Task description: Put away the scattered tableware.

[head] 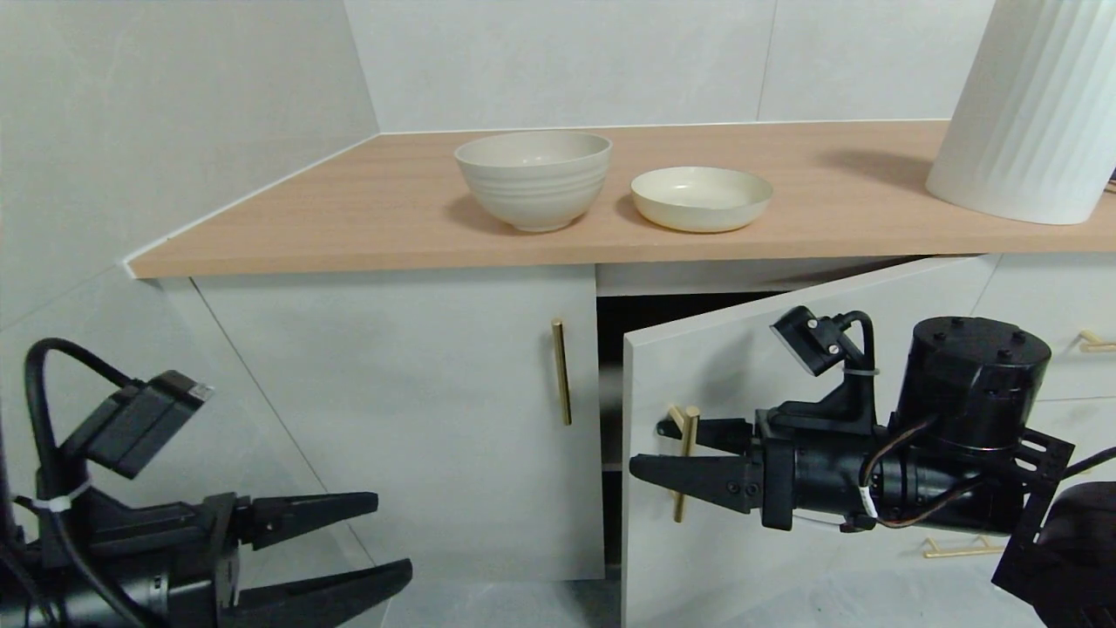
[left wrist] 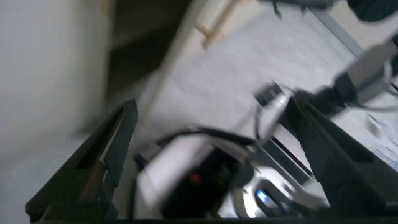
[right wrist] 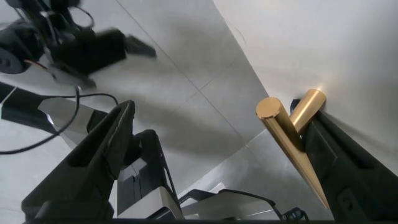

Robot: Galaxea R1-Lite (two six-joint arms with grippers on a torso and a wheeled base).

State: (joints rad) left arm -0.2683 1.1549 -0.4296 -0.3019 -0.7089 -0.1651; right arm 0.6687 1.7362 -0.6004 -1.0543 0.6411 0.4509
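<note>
The wooden table (head: 366,218) runs back into a corner of pale grey tiled wall (head: 174,105). On it stands a deep cream bowl (head: 534,179). Just beside it on the right, not touching, sits a shallow cream dish (head: 702,198). Both are upright and out in the open on the wood. Farther right, well apart from them, a tall ribbed white vase (head: 1029,113) rises out of the top of the head view.

Down below there's a cabinet. The closed door (head: 392,419) on the left carries an upright gold bar (head: 561,372). The open door (head: 741,366) on the right is swung outward, with a dark gap (head: 610,384) between the two.

The right pincer (head: 649,447) is at the open door's gold handle (head: 690,421), its fingers apart with one on either side of the bar. From the right wrist view, the handle lies close against one finger and the other finger stands well off it.

The left pincer (head: 392,536) hangs low on the left, in front of the closed door, fingers spread and holding nothing.

Another gold pull (head: 1097,342) shows on the drawer fronts at far right, and there's grey floor (head: 523,602) underneath.
</note>
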